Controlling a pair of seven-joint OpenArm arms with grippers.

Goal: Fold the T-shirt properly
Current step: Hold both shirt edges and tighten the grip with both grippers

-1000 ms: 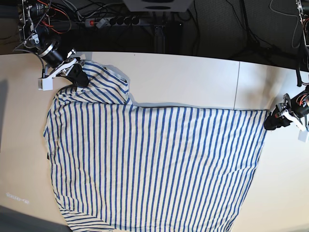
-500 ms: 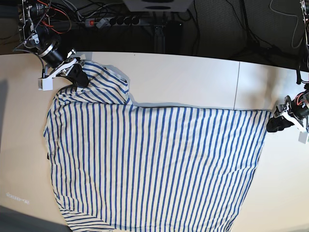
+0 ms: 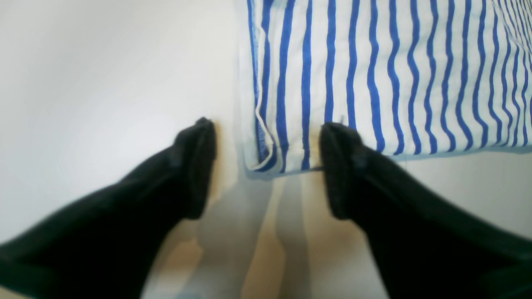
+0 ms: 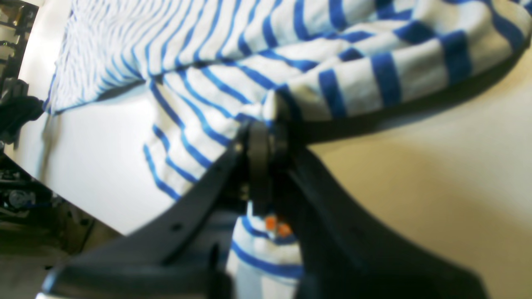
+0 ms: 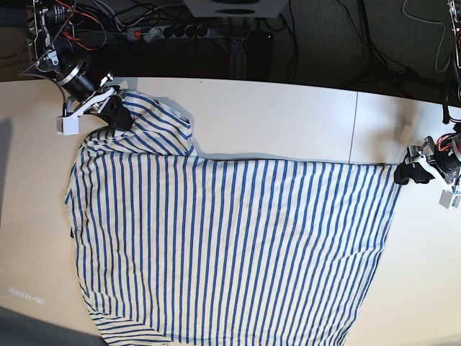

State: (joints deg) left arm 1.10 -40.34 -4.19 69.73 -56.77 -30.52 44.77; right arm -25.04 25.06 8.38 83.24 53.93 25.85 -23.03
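The T-shirt [image 5: 230, 245], white with thin blue stripes, lies spread flat across the table. My right gripper [image 5: 115, 112] is at its far left corner. In the right wrist view this gripper [image 4: 266, 124] is shut on a bunched fold of the striped cloth [image 4: 208, 62]. My left gripper [image 5: 403, 174] is at the shirt's far right corner. In the left wrist view it [image 3: 268, 166] is open. The shirt's corner [image 3: 274, 158] lies flat on the table between the two black fingertips [image 3: 199, 166], and the right one touches the cloth edge.
The pale table [image 5: 288, 115] has a seam line [image 5: 353, 126] on its right part. A power strip [image 5: 169, 32] and cables lie in the dark area behind the far edge. The shirt's lower hem runs out of the base view at the bottom.
The left gripper has shifted slightly toward the table's far side beside the shirt's corner. The shirt and the right gripper have not moved.
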